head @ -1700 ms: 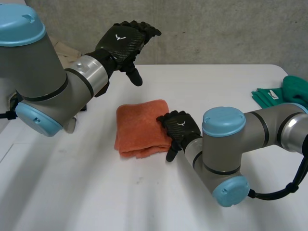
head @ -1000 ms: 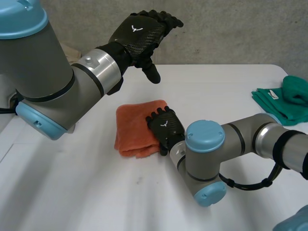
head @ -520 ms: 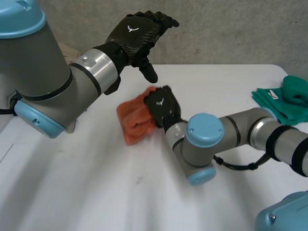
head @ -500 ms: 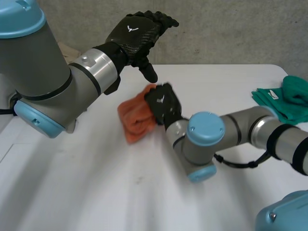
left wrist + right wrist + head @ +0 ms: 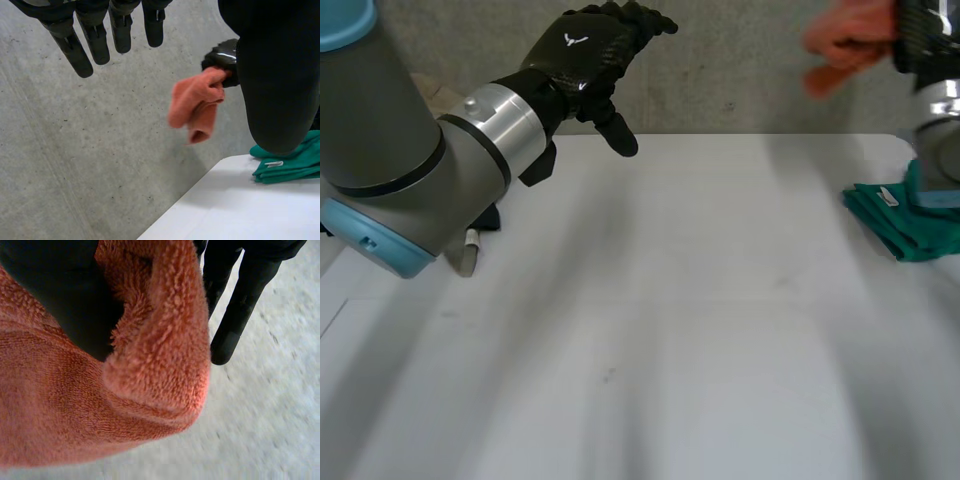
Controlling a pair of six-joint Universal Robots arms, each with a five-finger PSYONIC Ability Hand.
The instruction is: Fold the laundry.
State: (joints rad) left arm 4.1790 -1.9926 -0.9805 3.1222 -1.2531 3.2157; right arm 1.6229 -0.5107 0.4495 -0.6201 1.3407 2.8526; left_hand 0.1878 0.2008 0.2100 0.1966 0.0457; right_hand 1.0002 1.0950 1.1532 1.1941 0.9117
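Right hand (image 5: 241,310) aloft with orange cloth (image 5: 848,42)

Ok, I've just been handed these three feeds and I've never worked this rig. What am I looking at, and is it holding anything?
It is a two-armed robot at a white table, and each arm ends in a black hand. The head view looks down from behind the arms. The other two views come from a camera on each wrist, looking along that hand's palm.

The left hand hangs above the table with straight fingers and holds nothing. The right hand is high up at the right and grips an orange towel. Its own wrist view shows the towel pinched between the thumb and the fingers. A green cloth lies at the table's right edge.
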